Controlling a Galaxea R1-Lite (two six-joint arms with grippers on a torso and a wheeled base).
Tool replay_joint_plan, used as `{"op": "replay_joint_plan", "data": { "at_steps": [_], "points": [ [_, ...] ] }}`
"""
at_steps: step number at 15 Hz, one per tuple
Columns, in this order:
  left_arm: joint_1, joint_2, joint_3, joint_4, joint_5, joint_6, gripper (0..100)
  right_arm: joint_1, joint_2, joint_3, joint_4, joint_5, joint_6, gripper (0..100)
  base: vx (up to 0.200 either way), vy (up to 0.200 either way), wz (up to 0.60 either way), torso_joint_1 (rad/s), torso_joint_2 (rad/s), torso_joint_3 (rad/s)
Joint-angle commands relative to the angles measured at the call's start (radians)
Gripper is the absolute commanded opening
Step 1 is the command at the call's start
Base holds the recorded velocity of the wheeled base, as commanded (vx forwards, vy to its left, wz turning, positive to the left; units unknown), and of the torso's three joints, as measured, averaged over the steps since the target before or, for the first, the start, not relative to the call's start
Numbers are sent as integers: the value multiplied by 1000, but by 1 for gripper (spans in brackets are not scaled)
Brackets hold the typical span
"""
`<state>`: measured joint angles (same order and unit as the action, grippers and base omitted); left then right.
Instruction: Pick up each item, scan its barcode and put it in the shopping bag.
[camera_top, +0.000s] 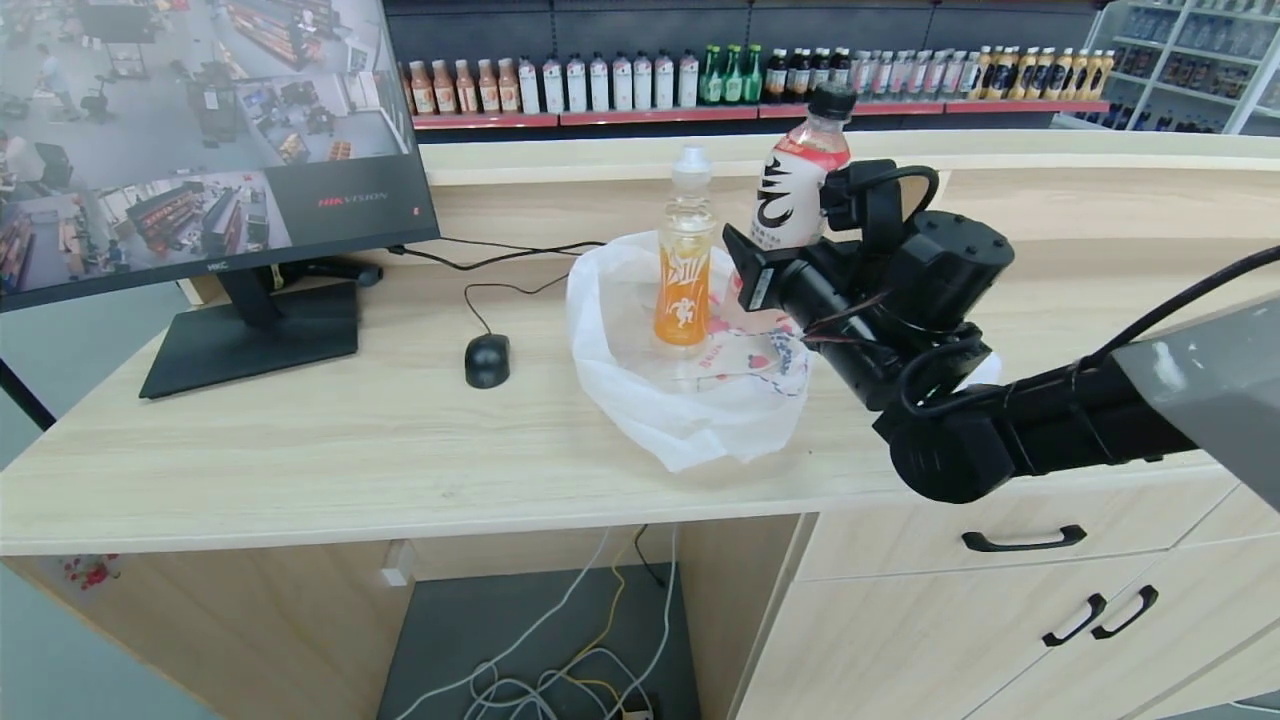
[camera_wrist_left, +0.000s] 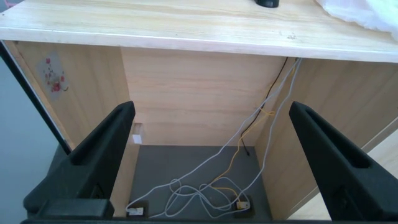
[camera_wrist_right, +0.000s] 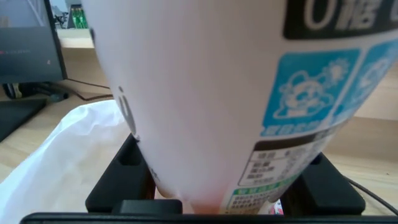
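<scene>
A white-labelled bottle with a black cap is clamped upright in the right gripper at the upper centre of the head view, just above the right rim of the white shopping bag. An orange bottle is seen standing upright inside that bag on the wooden counter, at the middle of the frame. The left gripper is held with its fingers spread wide, nothing between them, facing the recess under the counter where cables are lying.
</scene>
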<state>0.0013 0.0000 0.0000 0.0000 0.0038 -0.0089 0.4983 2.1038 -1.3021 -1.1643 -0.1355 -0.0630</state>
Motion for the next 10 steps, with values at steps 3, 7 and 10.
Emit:
{"op": "replay_joint_plan", "data": {
  "at_steps": [3,7,10],
  "points": [
    [0,0,0,0,1,0,100,-21,88,-39,-2,-1,6,0,0,0,0,0,0,0],
    [0,0,0,0,-1,-2,100,-29,134,-103,23,1,6,0,0,0,0,0,0,0],
    [0,0,0,0,1,-2,100,-29,182,-166,41,-1,6,0,0,0,0,0,0,0]
  ]
}}
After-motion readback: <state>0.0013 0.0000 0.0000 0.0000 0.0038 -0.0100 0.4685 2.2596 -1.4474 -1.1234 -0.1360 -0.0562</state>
